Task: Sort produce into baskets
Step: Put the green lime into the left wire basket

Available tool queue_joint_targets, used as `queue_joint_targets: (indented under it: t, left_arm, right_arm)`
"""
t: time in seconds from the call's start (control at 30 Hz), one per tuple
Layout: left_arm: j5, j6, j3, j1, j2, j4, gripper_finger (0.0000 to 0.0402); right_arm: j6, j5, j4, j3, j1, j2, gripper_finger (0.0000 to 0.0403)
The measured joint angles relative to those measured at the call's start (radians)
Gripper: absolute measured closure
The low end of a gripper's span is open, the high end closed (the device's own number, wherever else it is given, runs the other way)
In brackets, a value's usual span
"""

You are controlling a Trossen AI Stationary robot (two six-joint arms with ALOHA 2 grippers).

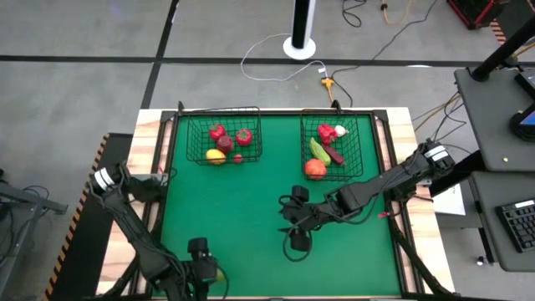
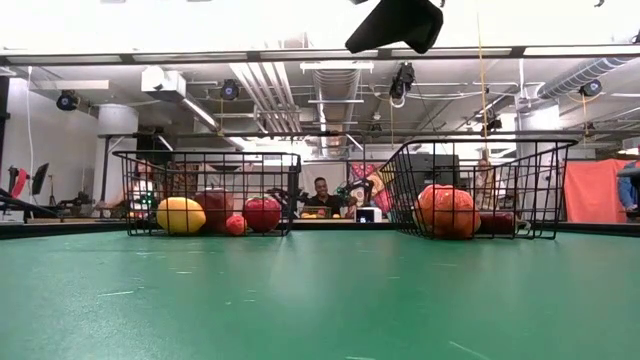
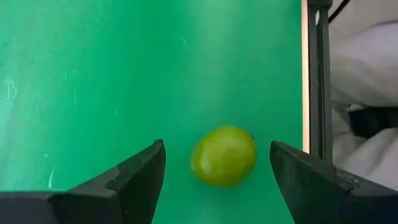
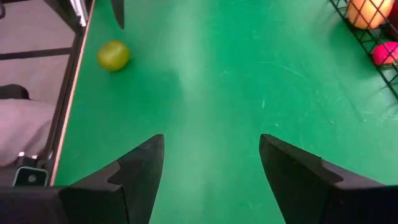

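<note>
Left gripper [image 3: 217, 180] spread wide w/ the lime [image 3: 223, 155] sitting between its fingers at the near table edge — light, round, prob rolls, so pinch across its middle.

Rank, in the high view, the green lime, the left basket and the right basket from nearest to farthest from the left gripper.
From the left gripper, at the table's near edge:
1. Green lime, right beside the gripper, between its open fingers in the left wrist view.
2. Left basket, far side, straight ahead.
3. Right basket, far side, across on the right.
</note>
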Motion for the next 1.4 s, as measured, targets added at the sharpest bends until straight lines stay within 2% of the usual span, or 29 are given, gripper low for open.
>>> queue_joint_targets:
  t: [0.17,0.53,0.77,1.1,1.3,1.4]
  left_arm:
    - [0.008,0.087,0.041,-0.004,0.035,-0.017,0.0131]
    - [-0.011,0.238,0.022,-0.003,0.040,-0.004,0.0131]
    - [-0.010,0.352,-0.032,0.001,0.040,0.112,0.0131]
    - [0.063,0.330,-0.141,0.009,0.040,0.278,0.0132]
    - [0.063,0.329,-0.173,0.017,0.040,0.294,0.0134]
    - [0.063,0.328,-0.179,0.019,0.039,0.296,0.0150]
  right_arm:
    - [0.000,-0.001,0.000,0.000,0.001,0.000,0.0149]
    - [-0.010,0.000,0.000,0.000,0.000,0.000,0.0140]
    - [-0.015,0.001,0.000,0.000,0.000,0.000,0.0129]
    - [-0.019,0.001,0.000,0.000,0.000,0.000,0.0128]
    - [-0.019,0.001,0.000,0.000,0.000,0.000,0.0124]
    - [-0.022,0.001,0.000,0.000,-0.005,0.000,0.0127]
